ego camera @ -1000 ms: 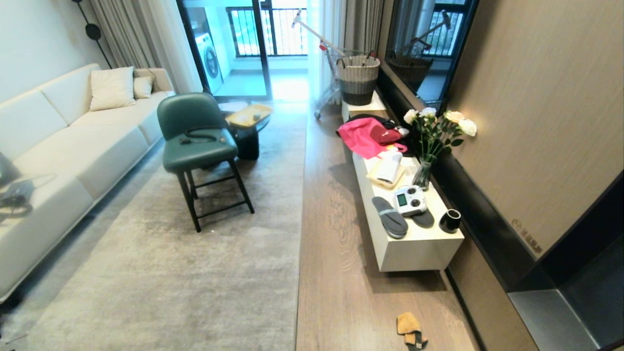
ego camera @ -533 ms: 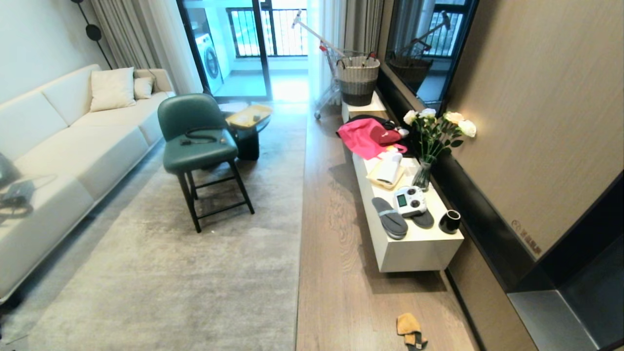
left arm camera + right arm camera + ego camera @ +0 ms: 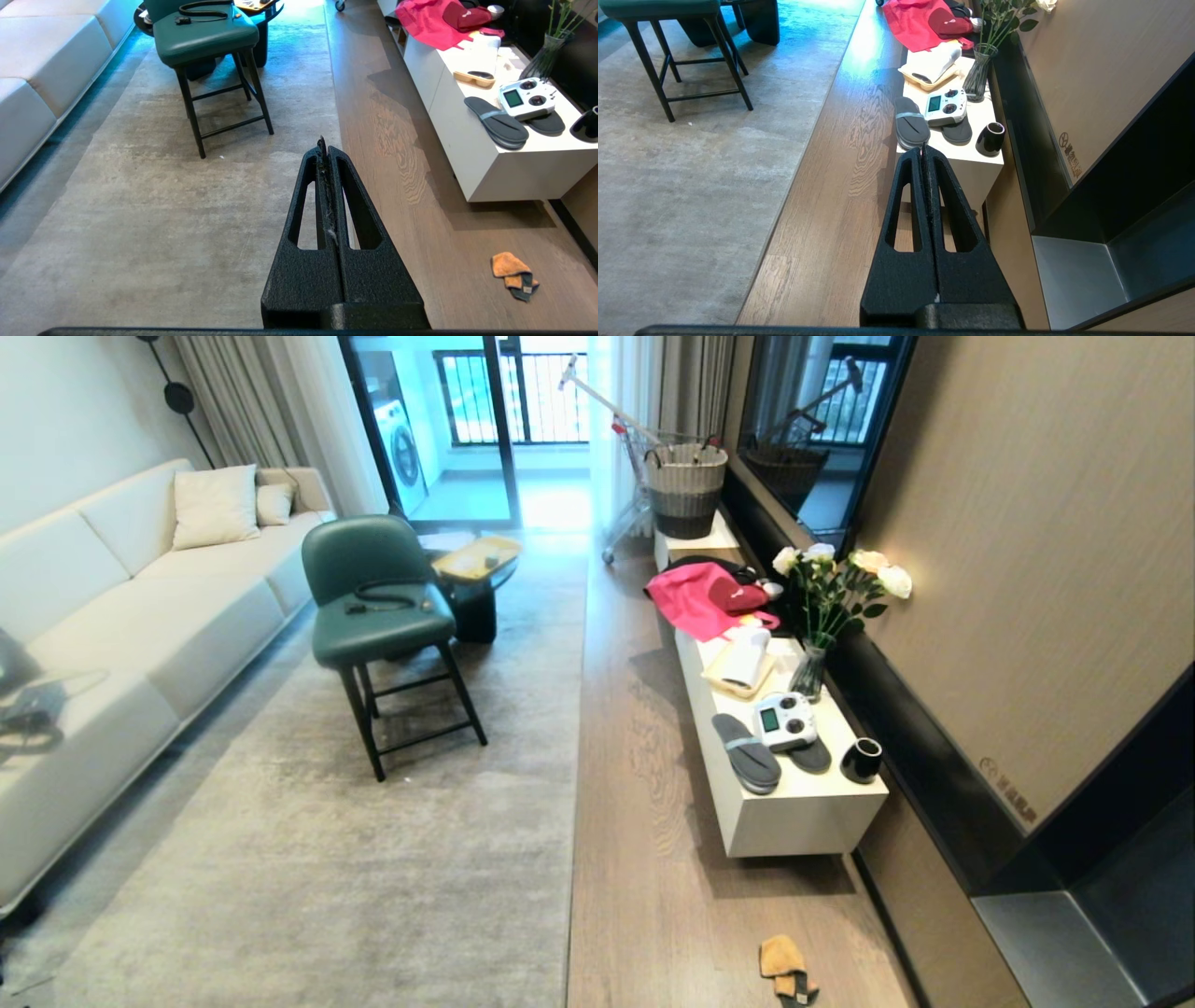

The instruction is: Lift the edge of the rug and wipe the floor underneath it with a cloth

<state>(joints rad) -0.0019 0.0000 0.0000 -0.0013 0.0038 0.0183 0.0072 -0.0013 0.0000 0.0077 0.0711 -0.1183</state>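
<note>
Orange cloth [image 3: 786, 968] crumpled on floor [image 3: 644, 859] beside flat rug edge [image 3: 573, 803]; left gripper [image 3: 323, 144] and right gripper [image 3: 923, 151] pinched together, empty.

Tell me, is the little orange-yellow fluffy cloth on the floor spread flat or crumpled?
Crumpled. The small orange-yellow fluffy cloth lies bunched in a heap on the brown wood-grain plank floor, its dark grey edge folded at one end.
</note>
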